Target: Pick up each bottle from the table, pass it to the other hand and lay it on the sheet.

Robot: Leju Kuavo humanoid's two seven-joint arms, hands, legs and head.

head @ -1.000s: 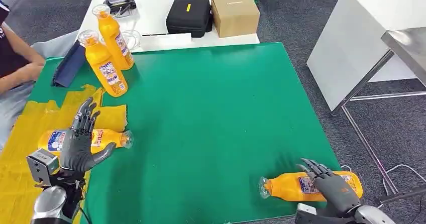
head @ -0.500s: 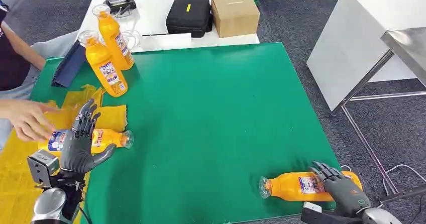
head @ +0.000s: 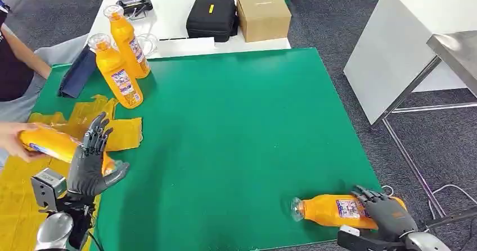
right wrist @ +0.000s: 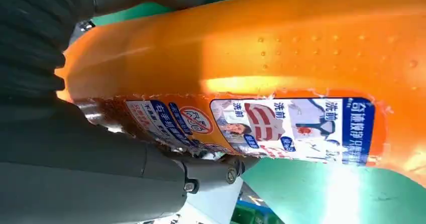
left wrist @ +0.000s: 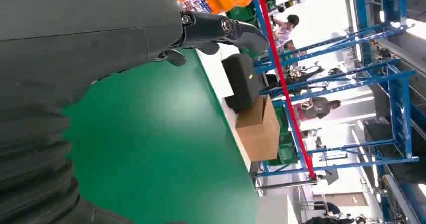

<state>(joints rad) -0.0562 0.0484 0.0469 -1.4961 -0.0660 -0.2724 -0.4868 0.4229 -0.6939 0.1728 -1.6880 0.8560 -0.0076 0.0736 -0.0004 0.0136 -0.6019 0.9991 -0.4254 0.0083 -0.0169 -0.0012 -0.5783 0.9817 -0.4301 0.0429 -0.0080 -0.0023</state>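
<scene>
My right hand (head: pixel 385 213) grasps lying bottle (head: pixel 332 210), cap toward table (head: pixel 236 127) centre, long axis sideways. My left hand (head: pixel 90 161) released, fingers spread.

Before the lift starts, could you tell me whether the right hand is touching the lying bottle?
Touching: in the right wrist view the right hand lies directly against the bottle, with no gap between them.

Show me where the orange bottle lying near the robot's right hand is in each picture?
Head view: the lying orange bottle is at the green table's near right edge, under the right robot hand.
Right wrist view: the same bottle is close up, label showing.
Left wrist view: not in it.
Shared landmark: the green table.
</scene>
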